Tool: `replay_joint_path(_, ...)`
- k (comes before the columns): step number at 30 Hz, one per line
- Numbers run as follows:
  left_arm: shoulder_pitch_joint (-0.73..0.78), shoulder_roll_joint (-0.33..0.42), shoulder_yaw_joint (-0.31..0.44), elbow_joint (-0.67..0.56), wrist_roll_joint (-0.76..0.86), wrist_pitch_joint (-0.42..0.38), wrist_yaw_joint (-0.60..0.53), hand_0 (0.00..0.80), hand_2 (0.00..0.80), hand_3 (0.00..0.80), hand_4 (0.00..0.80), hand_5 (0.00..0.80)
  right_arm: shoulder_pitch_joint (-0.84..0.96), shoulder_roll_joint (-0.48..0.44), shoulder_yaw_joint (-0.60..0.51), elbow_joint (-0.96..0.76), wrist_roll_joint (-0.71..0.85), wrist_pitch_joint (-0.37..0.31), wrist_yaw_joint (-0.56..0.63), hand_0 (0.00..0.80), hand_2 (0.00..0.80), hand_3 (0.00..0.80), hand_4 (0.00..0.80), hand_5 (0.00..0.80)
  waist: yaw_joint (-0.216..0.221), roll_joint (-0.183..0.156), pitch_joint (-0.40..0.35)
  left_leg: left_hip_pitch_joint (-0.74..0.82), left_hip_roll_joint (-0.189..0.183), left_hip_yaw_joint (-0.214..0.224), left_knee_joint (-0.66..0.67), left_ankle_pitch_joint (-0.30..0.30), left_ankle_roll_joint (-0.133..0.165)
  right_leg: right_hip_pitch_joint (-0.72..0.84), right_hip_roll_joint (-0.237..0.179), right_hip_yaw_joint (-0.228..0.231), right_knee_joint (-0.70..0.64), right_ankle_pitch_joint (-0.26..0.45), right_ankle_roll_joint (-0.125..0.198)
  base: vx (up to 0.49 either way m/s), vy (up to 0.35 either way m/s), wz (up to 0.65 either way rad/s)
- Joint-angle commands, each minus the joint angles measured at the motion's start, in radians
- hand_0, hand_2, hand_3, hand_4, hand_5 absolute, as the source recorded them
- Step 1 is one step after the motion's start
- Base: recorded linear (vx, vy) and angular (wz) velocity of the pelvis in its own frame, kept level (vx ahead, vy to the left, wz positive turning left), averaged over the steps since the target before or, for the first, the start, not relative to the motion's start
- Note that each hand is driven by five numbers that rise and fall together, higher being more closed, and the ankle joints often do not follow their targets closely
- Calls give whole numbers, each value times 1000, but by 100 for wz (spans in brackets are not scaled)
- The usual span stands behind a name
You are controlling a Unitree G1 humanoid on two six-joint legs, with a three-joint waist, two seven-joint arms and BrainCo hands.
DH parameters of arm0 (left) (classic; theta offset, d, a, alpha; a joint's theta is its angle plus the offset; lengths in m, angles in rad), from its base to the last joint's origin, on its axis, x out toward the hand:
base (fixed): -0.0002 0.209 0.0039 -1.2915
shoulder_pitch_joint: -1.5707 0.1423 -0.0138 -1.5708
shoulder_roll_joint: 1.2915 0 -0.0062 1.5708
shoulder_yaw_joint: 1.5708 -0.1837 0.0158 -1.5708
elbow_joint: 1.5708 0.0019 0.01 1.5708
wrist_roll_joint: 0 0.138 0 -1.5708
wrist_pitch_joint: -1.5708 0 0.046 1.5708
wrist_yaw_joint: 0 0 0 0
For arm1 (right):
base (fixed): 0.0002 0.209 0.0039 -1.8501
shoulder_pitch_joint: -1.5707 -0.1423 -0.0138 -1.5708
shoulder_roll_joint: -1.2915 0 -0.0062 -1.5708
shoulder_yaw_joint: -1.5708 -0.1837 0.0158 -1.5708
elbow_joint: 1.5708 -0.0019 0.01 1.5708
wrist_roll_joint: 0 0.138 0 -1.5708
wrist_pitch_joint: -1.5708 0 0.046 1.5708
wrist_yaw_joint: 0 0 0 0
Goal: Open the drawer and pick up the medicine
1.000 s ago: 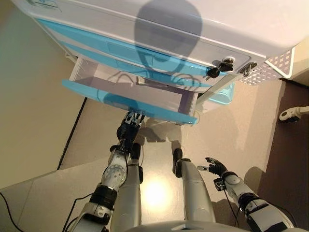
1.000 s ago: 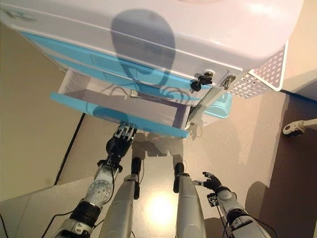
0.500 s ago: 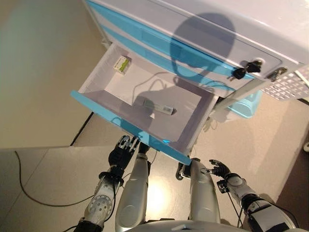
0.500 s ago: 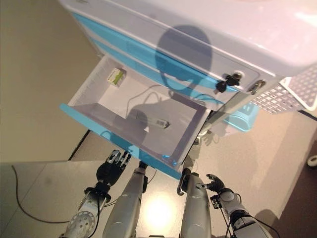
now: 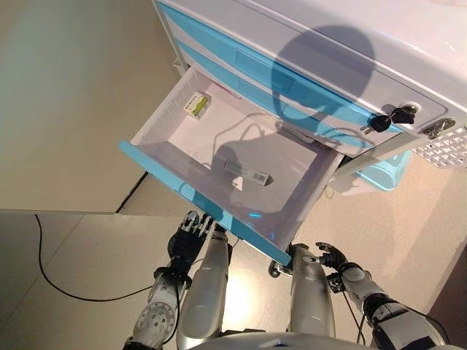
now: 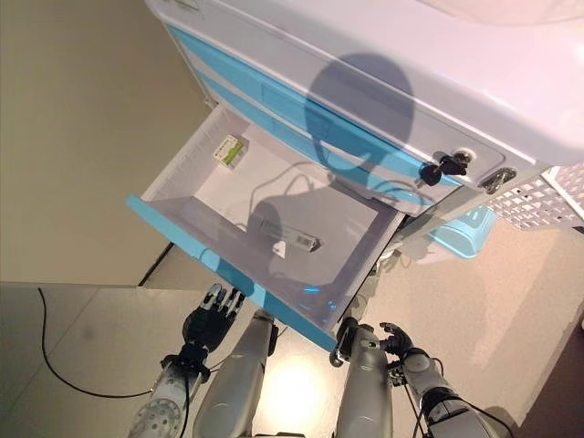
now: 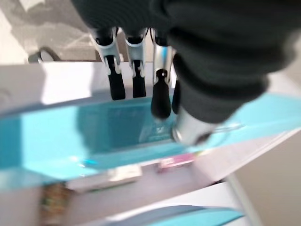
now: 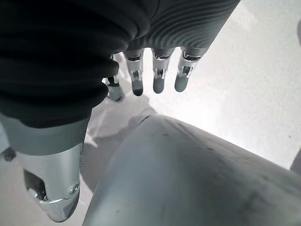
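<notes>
The lowest drawer of the white cabinet stands pulled far out, with its blue front toward me. Inside lie a green-and-white medicine box at the far left corner and a flat grey packet near the middle. They also show in the right eye view, the box and the packet. My left hand is just below the drawer front, fingers straight and pointing at it, holding nothing. In the left wrist view its fingers reach toward the blue front. My right hand hangs low at the right, relaxed and empty.
The cabinet has two shut blue drawers above the open one and a key in a lock at its right corner. A white perforated basket and a light blue bin hang on its right side.
The drawer has slid much farther out, so the box and packet inside now show. The camera has shifted. My left hand stays under the drawer front; the right hand has barely moved.
</notes>
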Motion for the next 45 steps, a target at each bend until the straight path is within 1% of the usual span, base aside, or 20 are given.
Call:
replay_joint_path(1, 27, -17, 81, -43, -48, -50, -18, 0, 0, 0, 0, 0, 35, -56, -16, 12, 33, 11, -21, 0, 0, 0, 0, 0, -11, 18, -68, -55, -66, 45, 123, -98, 90, 2, 11, 52, -118, 141, 65, 47, 25, 3)
replay_joint_path(2, 41, -22, 91, 38, -36, -51, 1, 0, 0, 0, 0, 0, 45, -60, -27, 8, 40, 11, -26, 0, 0, 0, 0, 0, -16, 16, -67, -52, -66, 50, 131, -105, 93, 3, 10, 59, -103, 132, 64, 42, 18, 4)
replay_joint_path(7, 87, -37, 118, 132, -30, -36, 18, 0, 0, 0, 0, 0, 61, -66, -41, -9, 42, 10, -36, 0, 0, 0, 0, 0, -25, 9, -67, -45, -69, 58, 139, -120, 102, 9, 9, 75, -97, 128, 66, 54, 12, 3)
replay_joint_path(14, 69, -45, 210, 427, 72, -37, 68, 0, 0, 0, 0, 0, 79, -69, -63, -29, 57, 4, -52, 0, 0, 0, 0, 0, -36, 6, -67, -16, -61, 74, 124, -130, 106, 33, 16, 82, -123, 130, 70, 54, 0, 0)
replay_joint_path(17, 32, -27, 262, 575, 211, -57, 92, 0, 0, 0, 0, 0, 86, -63, -66, -47, 80, -7, -58, 0, 0, 0, 0, 0, -49, 1, -75, 7, -46, 92, 106, -130, 108, 48, 30, 94, -157, 143, 74, 49, 33, -27)
replay_joint_path(18, 11, -6, 270, 639, 310, -56, 102, 0, 0, 0, 0, 0, 85, -61, -67, -53, 91, -11, -55, 0, 0, 0, 0, 0, -55, 2, -82, 4, -40, 101, 83, -100, 111, 42, 34, 93, -186, 177, 71, 46, 69, -26)
replay_joint_path(19, 0, 34, 260, 677, 488, -89, 120, 0, 0, 0, 0, 0, 95, -60, -73, -72, 121, -20, -51, 0, 0, 0, 0, 0, -72, -6, -98, 33, -29, 120, 42, -94, 110, 64, 53, 109, -239, 199, 78, 27, 60, -32)
replay_joint_path(21, 1, 34, 260, 676, 488, -89, 120, 0, 0, 0, 0, 0, 95, -60, -73, -73, 121, -19, -51, 0, 0, 0, 0, 0, -71, -6, -98, 34, -29, 120, 41, -94, 110, 64, 53, 109, -239, 199, 78, 57, 27, -58)
replay_joint_path(22, 23, 64, 213, 616, 676, -62, 115, 0, 0, 0, 0, 0, 101, -69, -68, -97, 126, -21, -49, 0, 0, 0, 0, 0, -83, -4, -109, 53, -23, 131, 14, -86, 110, 83, 60, 115, -282, 217, 85, 72, 52, -59)
replay_joint_path(24, 19, 99, 189, 677, 803, -47, 89, 0, 0, 0, 0, 0, 98, -79, -75, -93, 133, -26, -46, 0, 0, 0, 0, 0, -93, -4, -117, 90, -15, 145, -25, -78, 108, 117, 72, 124, -333, 241, 93, 96, 74, -25)
replay_joint_path(25, -15, 126, 173, 768, 913, -46, 86, 0, 0, 0, 0, 0, 94, -87, -84, -94, 144, -28, -44, 0, 0, 0, 0, 0, -102, -6, -123, 112, -10, 152, -48, -72, 105, 140, 78, 131, -369, 254, 100, 90, 76, -22)
replay_joint_path(27, -75, 142, 159, 902, 1000, -40, 76, 0, 0, 0, 0, 0, 94, -90, -89, -88, 146, -30, -39, 0, 0, 0, 0, 0, -115, -12, -132, 151, -4, 170, -88, -66, 103, 173, 89, 141, -421, 276, 109, 102, 81, -65)
replay_joint_path(29, -124, 155, 141, 970, 1076, -33, 83, 0, 0, 0, 0, 0, 100, -99, -90, -90, 133, -27, -37, 0, 0, 0, 0, 0, -126, -21, -142, 191, 0, 184, -124, -62, 101, 207, 100, 152, -468, 294, 116, 106, 76, -56)
replay_joint_path(33, -145, 179, 125, 1007, 1196, -21, 75, 0, 0, 0, 0, 0, 143, -186, -66, -231, -11, -2, -31, 0, 0, 0, 0, 0, -149, -45, -162, 280, 12, 224, -204, -54, 95, 286, 120, 179, -569, 339, 139, 106, 55, -40)
replay_joint_path(38, -121, 168, 180, 1044, 1244, -12, 65, 0, 0, 0, 0, 0, 259, -391, -156, -694, -144, -2, 36, 0, 0, 0, 0, 0, -169, -70, -182, 374, 20, 274, -279, -52, 94, 358, 126, 213, -658, 381, 168, 103, 81, -48)
replay_joint_path(39, -114, 157, 203, 1074, 1262, -2, 53, 0, 0, 0, 0, 0, 298, -523, -183, -913, -149, -11, 139, 0, 0, 0, 0, 0, -175, -83, -194, 405, 21, 291, -298, -57, 95, 382, 124, 222, -678, 389, 175, 87, 79, -62)
replay_joint_path(40, -114, 156, 202, 1074, 1262, -2, 53, 0, 0, 0, 0, 0, 300, -524, -185, -915, -149, -10, 140, 0, 0, 0, 0, 0, -174, -83, -196, 402, 21, 292, -300, -54, 95, 379, 124, 222, -679, 392, 175, 83, 71, -52)
replay_joint_path(43, -107, 145, 206, 1100, 1283, 6, 24, 0, 0, 0, 0, 0, 310, -664, -167, -1090, -21, 21, 331, 0, 0, 0, 0, 0, -166, -100, -215, 426, 22, 307, -308, -60, 95, 402, 119, 223, -694, 395, 179, 58, 44, -25)
replay_joint_path(44, -111, 143, 202, 1110, 1289, 2, 3, 0, 0, 0, 0, 0, 298, -711, -133, -1177, 176, 61, 461, 0, 0, 0, 0, 0, -155, -112, -222, 436, 22, 313, -306, -66, 94, 409, 118, 223, -696, 396, 181, 49, 34, -6)
replay_joint_path(45, -111, 142, 203, 1110, 1289, 2, 3, 0, 0, 0, 0, 0, 297, -712, -133, -1178, 177, 61, 461, 0, 0, 0, 0, 0, -155, -112, -221, 437, 22, 314, -305, -66, 94, 410, 118, 223, -696, 396, 181, 30, 26, -2)
